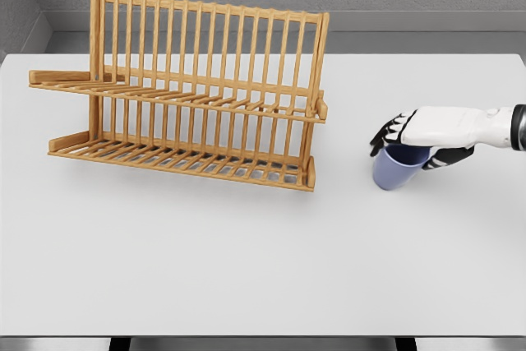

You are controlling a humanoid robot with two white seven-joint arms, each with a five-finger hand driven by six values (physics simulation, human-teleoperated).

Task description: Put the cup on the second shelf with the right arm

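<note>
A blue cup stands on the white table to the right of a wooden two-tier rack. My right hand comes in from the right edge and sits over the cup's top, fingers curled around its rim and upper wall. The cup leans slightly, its base near the table surface. The rack's upper shelf and lower shelf both carry nothing. The left arm does not show.
The rack stands at the back left of the table, its slatted back rising behind the shelves. A grey wall runs behind the table. Bare tabletop lies between the rack and the cup and across the front.
</note>
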